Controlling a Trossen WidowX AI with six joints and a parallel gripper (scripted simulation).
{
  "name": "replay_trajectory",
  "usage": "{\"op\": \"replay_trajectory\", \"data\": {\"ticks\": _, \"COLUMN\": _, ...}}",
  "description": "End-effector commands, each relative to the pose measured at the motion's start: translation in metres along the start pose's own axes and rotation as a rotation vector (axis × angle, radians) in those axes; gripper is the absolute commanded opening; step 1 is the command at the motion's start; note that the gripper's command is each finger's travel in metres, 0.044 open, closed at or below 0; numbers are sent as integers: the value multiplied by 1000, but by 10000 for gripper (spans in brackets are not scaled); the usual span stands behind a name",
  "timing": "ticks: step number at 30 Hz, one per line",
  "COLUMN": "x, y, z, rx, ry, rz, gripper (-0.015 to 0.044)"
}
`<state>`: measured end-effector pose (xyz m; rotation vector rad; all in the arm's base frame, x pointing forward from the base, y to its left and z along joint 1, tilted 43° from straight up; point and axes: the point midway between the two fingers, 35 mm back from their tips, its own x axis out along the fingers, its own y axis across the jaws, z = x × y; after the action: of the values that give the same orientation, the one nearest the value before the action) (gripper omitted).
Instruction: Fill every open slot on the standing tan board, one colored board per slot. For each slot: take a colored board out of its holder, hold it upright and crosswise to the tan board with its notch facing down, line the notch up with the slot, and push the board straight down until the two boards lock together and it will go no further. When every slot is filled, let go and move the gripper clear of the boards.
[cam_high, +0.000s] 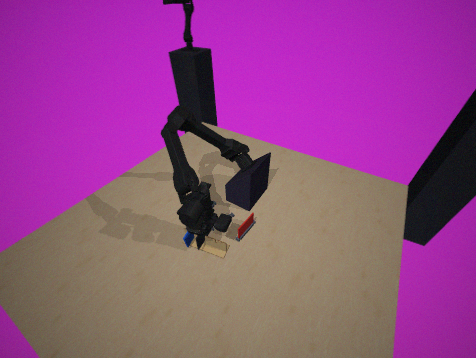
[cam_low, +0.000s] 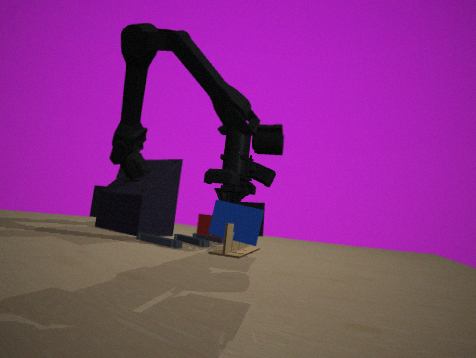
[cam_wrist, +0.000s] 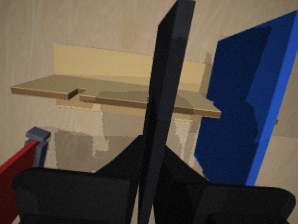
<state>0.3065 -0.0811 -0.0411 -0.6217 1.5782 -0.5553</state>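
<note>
Going left to right across the wrist view, the red board (cam_high: 246, 226) (cam_low: 204, 225) (cam_wrist: 15, 172) is waiting in its holder (cam_high: 255, 220) (cam_wrist: 38, 134), off to the side of the standing tan board (cam_high: 217, 246) (cam_low: 229, 240) (cam_wrist: 115, 97). Its turn is plainly yet to come.

Next along, an open slot (cam_wrist: 75, 93) is showing in the tan board's upper edge, near the end closer to the red board. That one is needing a board, presumably the red.

Toward the middle, the end effector (cam_high: 199, 232) (cam_low: 231, 197) (cam_wrist: 147, 141) is reaching down, its fingers nearly closed and pinching the black board (cam_high: 200, 242) (cam_low: 259, 215) (cam_wrist: 169, 67). This board is standing upright and crosswise over the tan one. It is probably being lined up or pressed into the middle slot; its notch is hiding from every camera, so I can't fairly say whether it is locking home.

Farthest right, the blue board (cam_high: 187, 239) (cam_low: 236, 220) (cam_wrist: 240, 100) is standing crosswise at the tan board's other end, out of the grip. It is looking placed, though its full depth is hard to confirm.

So on the tabletop (cam_high: 300, 280) (cam_low: 350, 300) (cam_wrist: 100, 20) one board is apparently in and the black one is in hand. Seating the black, fitting the red, letting go and moving clear are remaining.
</note>
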Motion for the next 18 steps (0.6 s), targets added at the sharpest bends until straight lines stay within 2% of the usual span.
{"op": "replay_trajectory", "data": {"ticks": 1, "x": 2, "y": 0, "z": -1, "rx": -7, "ry": 1, "rz": -3, "gripper": 0}}
{"op": "replay_trajectory", "data": {"ticks": 18, "x": 7, "y": 0, "z": -1, "rx": -7, "ry": 1, "rz": -3, "gripper": 0}}
